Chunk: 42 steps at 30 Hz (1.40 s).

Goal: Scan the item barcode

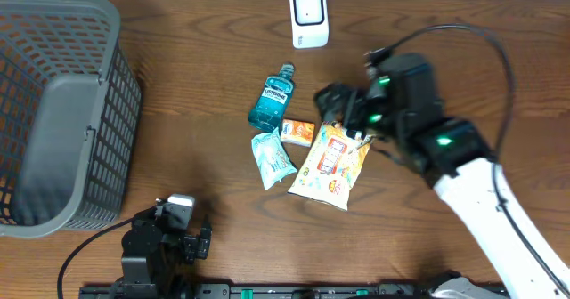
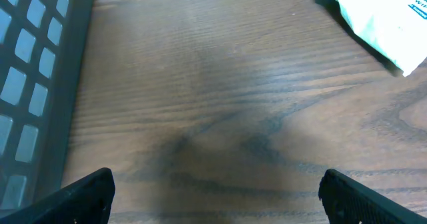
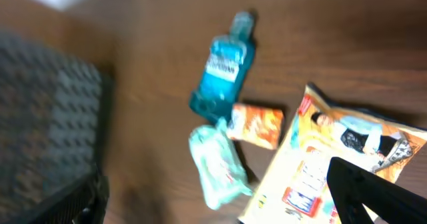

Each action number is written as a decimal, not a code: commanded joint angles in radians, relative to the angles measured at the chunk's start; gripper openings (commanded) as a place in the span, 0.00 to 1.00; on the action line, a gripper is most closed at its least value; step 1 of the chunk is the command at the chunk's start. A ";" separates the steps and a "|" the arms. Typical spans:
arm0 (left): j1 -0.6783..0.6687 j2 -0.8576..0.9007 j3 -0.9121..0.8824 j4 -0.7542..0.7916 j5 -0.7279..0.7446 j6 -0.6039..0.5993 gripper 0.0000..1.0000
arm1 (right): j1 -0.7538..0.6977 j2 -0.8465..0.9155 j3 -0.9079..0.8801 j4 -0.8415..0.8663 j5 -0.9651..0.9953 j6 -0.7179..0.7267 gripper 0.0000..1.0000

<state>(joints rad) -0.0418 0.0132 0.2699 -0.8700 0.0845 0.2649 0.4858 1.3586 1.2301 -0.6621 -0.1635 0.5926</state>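
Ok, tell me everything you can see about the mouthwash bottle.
The bottle looks like clear plastic filled with teal-blue liquid. It has a blue and white label across its middle, and its cap is on. It lies flat on the wooden table, label up, with the cap pointing toward the far edge and angled slightly right. Its base sits right beside a pale green packet and a small orange box; whether it touches either is unclear. Nothing grips it.
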 commanded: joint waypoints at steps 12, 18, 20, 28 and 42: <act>0.003 -0.003 -0.007 -0.038 0.010 -0.005 0.98 | 0.141 0.363 0.017 -0.050 0.203 0.215 0.99; 0.003 -0.003 -0.007 -0.038 0.010 -0.005 0.98 | 0.137 0.492 0.017 -0.046 0.186 0.283 0.99; 0.003 -0.003 -0.007 -0.038 0.010 -0.005 0.98 | 0.137 0.504 0.017 -0.063 0.194 0.302 0.98; 0.003 -0.003 -0.007 -0.038 0.010 -0.005 0.98 | 0.136 0.506 0.017 -0.174 0.300 0.470 0.91; 0.003 -0.003 -0.007 -0.038 0.010 -0.005 0.98 | 0.150 0.509 0.017 -0.183 0.293 0.536 0.89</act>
<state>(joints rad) -0.0418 0.0132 0.2699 -0.8700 0.0849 0.2649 0.6300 1.8641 1.2346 -0.8478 0.1051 1.0958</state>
